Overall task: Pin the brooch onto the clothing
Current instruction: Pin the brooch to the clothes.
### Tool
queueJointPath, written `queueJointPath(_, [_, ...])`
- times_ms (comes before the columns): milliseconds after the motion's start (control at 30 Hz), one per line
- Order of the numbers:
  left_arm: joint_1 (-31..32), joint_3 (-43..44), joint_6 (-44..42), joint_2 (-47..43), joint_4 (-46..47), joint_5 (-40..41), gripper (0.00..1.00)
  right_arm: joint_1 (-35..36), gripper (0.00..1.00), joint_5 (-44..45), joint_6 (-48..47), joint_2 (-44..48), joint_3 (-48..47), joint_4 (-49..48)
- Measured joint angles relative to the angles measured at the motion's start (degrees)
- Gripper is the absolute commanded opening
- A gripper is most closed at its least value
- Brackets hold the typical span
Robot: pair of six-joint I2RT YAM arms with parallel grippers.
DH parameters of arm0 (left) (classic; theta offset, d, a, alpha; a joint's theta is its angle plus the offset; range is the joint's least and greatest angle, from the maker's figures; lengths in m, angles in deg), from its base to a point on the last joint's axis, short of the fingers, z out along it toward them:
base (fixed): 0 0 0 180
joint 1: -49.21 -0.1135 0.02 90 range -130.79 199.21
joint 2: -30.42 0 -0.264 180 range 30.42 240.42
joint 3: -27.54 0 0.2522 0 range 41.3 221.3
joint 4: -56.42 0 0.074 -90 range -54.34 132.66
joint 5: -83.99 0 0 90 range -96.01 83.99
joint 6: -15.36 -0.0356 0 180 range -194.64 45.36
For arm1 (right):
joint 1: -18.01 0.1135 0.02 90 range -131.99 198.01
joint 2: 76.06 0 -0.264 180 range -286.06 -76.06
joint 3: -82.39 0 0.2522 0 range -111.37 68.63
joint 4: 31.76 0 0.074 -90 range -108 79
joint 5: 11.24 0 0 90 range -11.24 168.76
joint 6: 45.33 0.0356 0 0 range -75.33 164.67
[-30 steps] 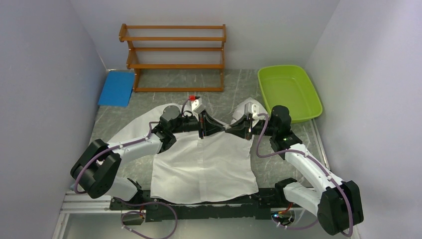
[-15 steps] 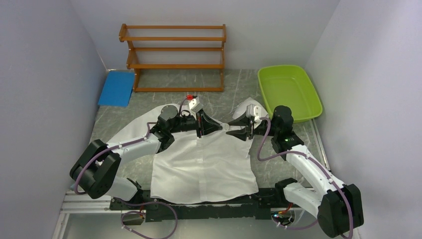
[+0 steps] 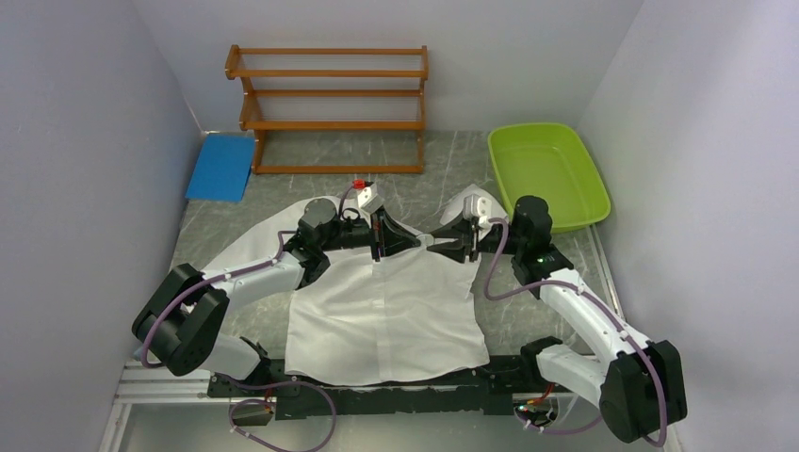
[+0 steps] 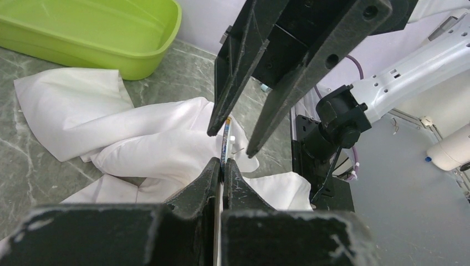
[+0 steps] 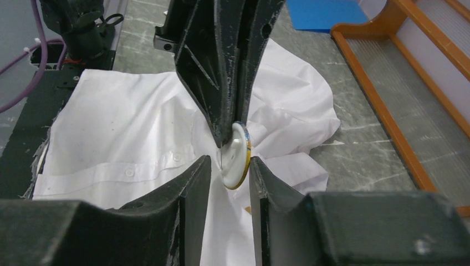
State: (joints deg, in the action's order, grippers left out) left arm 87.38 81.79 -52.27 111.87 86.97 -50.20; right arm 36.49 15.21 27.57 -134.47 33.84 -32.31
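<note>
The clothing [image 3: 386,320], a white shirt, lies spread on the table with its collar end bunched up at the far side [image 5: 127,127]. A round white brooch [image 5: 237,156] with a yellow rim is pinched by my left gripper [image 4: 223,163], which is shut on it above the collar. In the left wrist view the brooch [image 4: 225,138] shows edge-on. My right gripper [image 5: 230,160] faces the left one [image 3: 380,235] and stands open. The brooch sits between its fingers, close against the right-hand one. In the top view the right gripper [image 3: 445,242] meets the left over the collar.
A lime green tub [image 3: 549,174] stands at the back right, near the shirt's right sleeve [image 4: 72,105]. A wooden rack [image 3: 328,108] stands against the back wall. A blue pad [image 3: 221,167] lies to its left.
My right gripper's jaws have opened from nearly shut and now straddle the brooch. The left gripper has kept its hold and shifted slightly left.
</note>
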Motion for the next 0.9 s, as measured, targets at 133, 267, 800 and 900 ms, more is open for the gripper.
queueJointPath(133, [0.0,0.0,0.0,0.0,0.0,-0.2,0.03,0.2,0.28,0.2,0.2,-1.8,-1.2,0.0])
queueJointPath(267, [-0.2,0.0,0.0,0.0,-0.1,-0.2,0.03,1.1,0.28,0.7,-0.5,-2.9,-2.4,1.1])
queueJointPath(800, [-0.4,0.0,-0.2,0.0,-1.9,-0.5,0.03,2.6,0.21,4.1,-2.0,-3.5,-3.5,4.3])
queueJointPath(900, [-0.6,0.0,-0.4,0.0,-2.2,-0.3,0.03,3.4,0.21,6.3,-2.0,-3.7,-3.9,5.2])
